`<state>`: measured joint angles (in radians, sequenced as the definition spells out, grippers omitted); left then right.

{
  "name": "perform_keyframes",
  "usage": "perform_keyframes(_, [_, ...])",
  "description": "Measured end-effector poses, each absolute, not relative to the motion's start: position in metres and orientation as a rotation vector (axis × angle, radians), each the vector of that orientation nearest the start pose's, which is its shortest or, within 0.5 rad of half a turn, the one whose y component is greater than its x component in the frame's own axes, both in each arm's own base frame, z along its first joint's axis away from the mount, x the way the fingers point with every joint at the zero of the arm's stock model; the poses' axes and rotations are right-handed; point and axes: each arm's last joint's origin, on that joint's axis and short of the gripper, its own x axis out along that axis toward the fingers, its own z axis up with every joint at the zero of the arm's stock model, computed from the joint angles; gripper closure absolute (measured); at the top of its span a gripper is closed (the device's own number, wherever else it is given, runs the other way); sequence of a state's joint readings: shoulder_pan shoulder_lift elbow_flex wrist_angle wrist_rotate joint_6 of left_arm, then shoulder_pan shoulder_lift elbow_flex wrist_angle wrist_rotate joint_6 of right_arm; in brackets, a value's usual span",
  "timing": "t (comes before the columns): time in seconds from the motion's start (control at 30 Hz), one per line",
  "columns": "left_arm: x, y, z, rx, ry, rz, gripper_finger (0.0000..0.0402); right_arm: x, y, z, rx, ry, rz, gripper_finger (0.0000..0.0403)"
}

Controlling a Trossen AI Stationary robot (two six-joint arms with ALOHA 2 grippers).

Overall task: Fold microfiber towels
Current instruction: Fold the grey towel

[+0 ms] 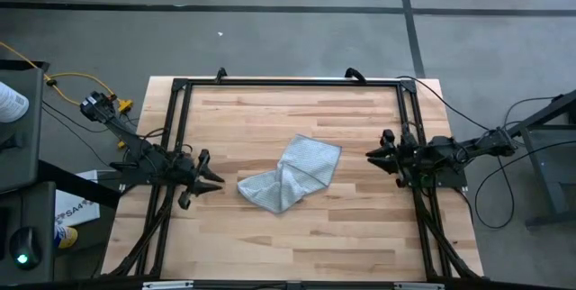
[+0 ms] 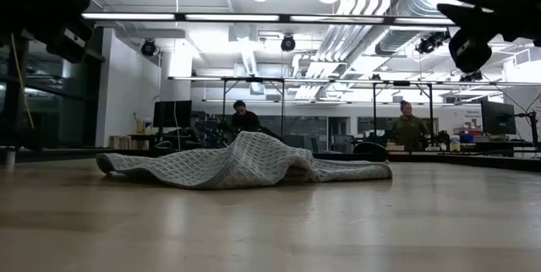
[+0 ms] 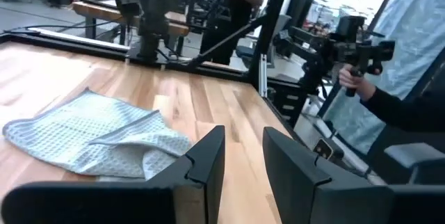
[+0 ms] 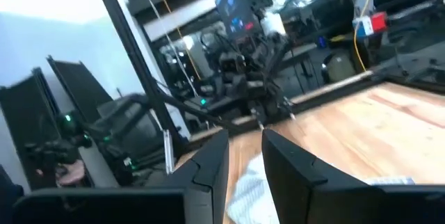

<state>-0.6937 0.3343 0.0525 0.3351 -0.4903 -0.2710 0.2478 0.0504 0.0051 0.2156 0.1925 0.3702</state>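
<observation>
A light grey-blue microfiber towel [image 1: 292, 175] lies crumpled on the wooden table [image 1: 270, 236], near its middle, with a raised fold in the middle [image 2: 249, 149]. It also shows in the left wrist view [image 3: 90, 140] and in the right wrist view [image 4: 247, 189]. My left gripper [image 1: 214, 180] hangs above the table to the left of the towel, open and empty. My right gripper [image 1: 373, 155] hangs above the table to the right of the towel, open and empty.
A black metal frame [image 1: 288, 83] runs around the table's edges. People stand in the room beyond the table [image 2: 245, 120], and a person's hand holds a device off the table's side [image 3: 354, 78]. Bare wood lies in front of and behind the towel.
</observation>
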Motion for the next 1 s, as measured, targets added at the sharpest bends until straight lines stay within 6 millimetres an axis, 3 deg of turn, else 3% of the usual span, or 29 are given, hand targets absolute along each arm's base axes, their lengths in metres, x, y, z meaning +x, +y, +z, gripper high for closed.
perform_keyframes(0.23, [0.111,-0.074,0.198,-0.272,0.015,-0.167,0.0302,0.11,0.02,0.18,0.413,-0.091,0.05,0.0321])
perform_keyframes(0.47, [0.148,-0.103,0.215,-0.101,0.193,-0.104,0.0302,0.144,0.025,0.199,0.333,0.059,0.022,0.0321])
perform_keyframes(0.73, [0.182,-0.128,0.198,0.152,0.502,0.017,0.0302,0.22,0.035,0.214,0.167,0.277,0.056,0.0321])
perform_keyframes(1.0, [0.18,-0.126,0.185,0.136,0.642,0.117,0.0302,0.292,0.031,0.191,0.11,0.503,0.09,0.0321])
